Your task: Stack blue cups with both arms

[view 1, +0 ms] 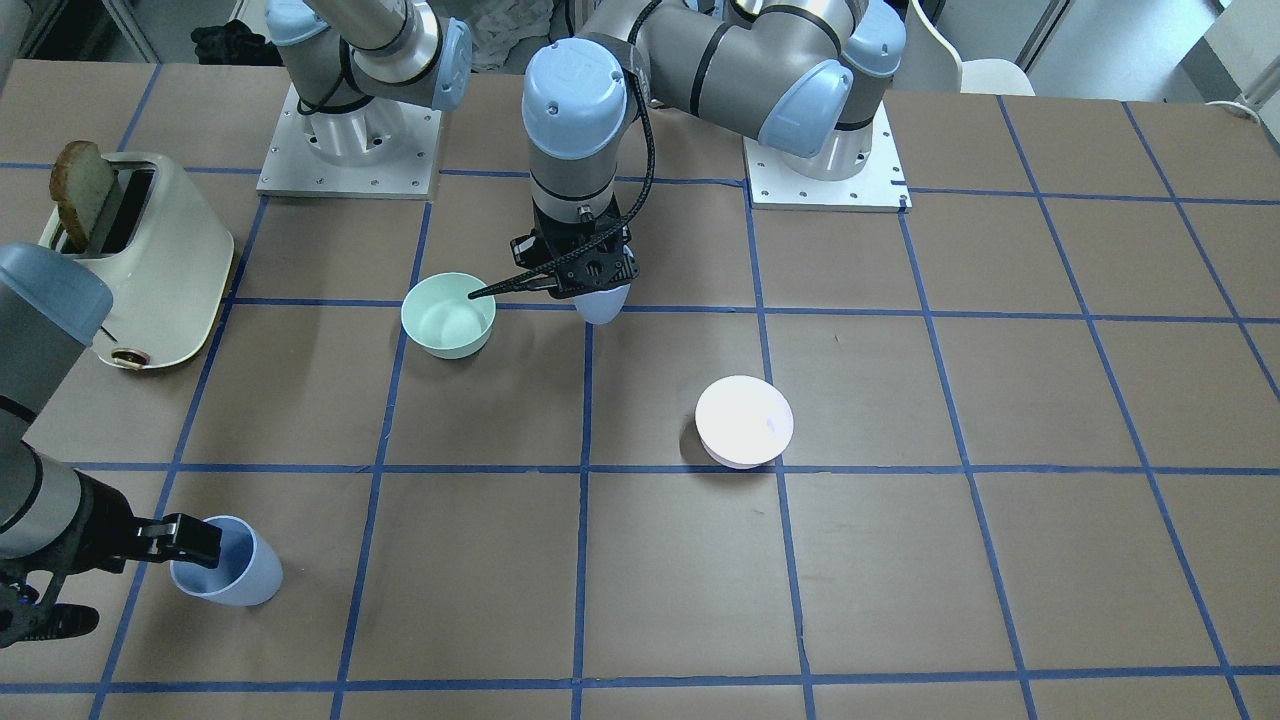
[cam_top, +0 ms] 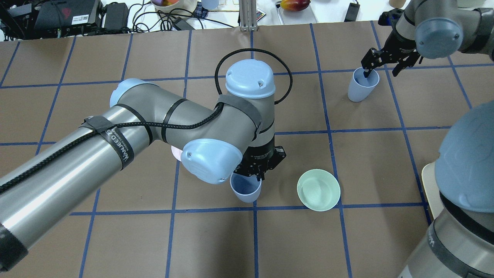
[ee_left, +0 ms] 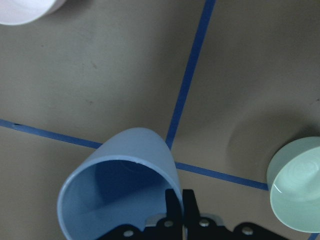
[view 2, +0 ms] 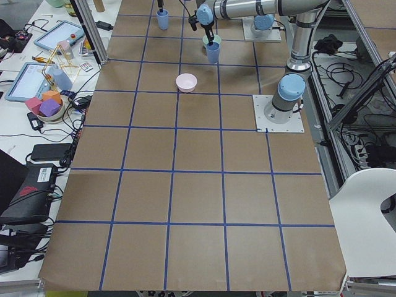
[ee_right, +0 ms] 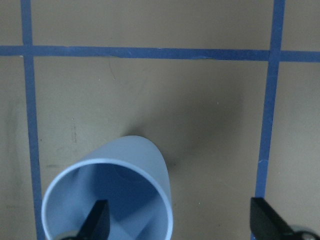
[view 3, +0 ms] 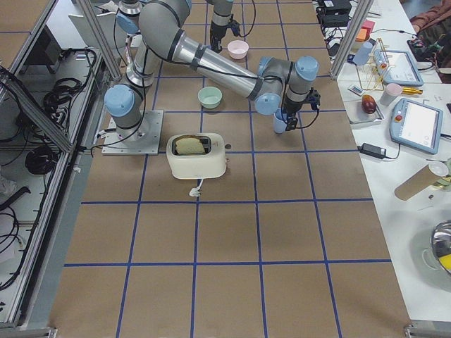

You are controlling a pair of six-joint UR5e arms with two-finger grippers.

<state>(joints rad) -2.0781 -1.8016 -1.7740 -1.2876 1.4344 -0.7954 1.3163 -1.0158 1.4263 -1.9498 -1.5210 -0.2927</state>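
Left arm point(cam_top: 127, 143): looms large in the overhead view and hides most of the pink bowl point(view 1: 744, 420).
Left fingers point(ee_left: 173, 202): together, pinching the rim of the first blue cup point(ee_left: 115, 190).
First blue cup: just beside the mint bowl point(cam_top: 318, 189); its base is held up off the tabletop point(view 1: 900, 560).
Right fingers point(ee_right: 99, 222): apart, one above the second blue cup's mouth, the other well outside it; their tips are in view.
Second blue cup: well apart from the first.

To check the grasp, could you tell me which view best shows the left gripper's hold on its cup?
Left wrist-mounted: the left gripper pinches the blue cup by its wall. Overhead shows this partly; front-facing, only the cup's base; side views, too small.
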